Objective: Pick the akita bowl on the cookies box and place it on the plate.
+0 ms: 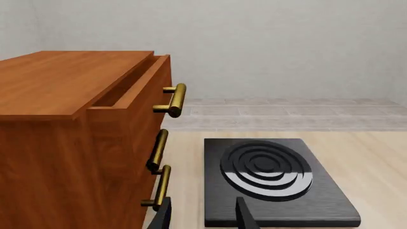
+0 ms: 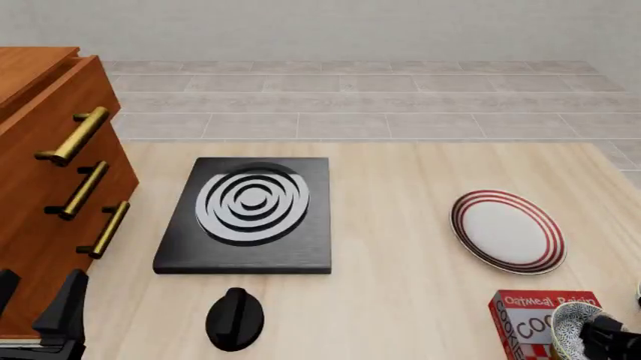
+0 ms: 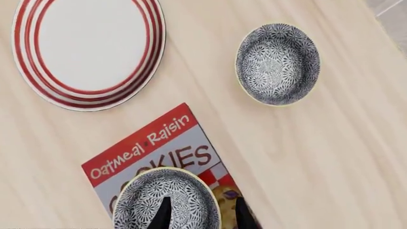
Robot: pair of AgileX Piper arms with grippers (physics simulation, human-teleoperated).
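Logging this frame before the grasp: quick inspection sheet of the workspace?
Surface: light wood table, flat.
Job's things: speckled bowl sits on the cookies box; plate bare, apart from the box.
Clutter: second speckled bowl on the table; black stove slab; black knob; wooden drawer cabinet.
Grippers: right gripper open over the boxed bowl's rim; left gripper open, holding nothing.
Cables: nothing seen.
Surroundings: tiled floor, plain wall.

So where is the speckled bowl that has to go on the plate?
The akita bowl sits on top of the cookies box, at the front view's bottom right, nearer the arms than the plate; the right hand is right over it.
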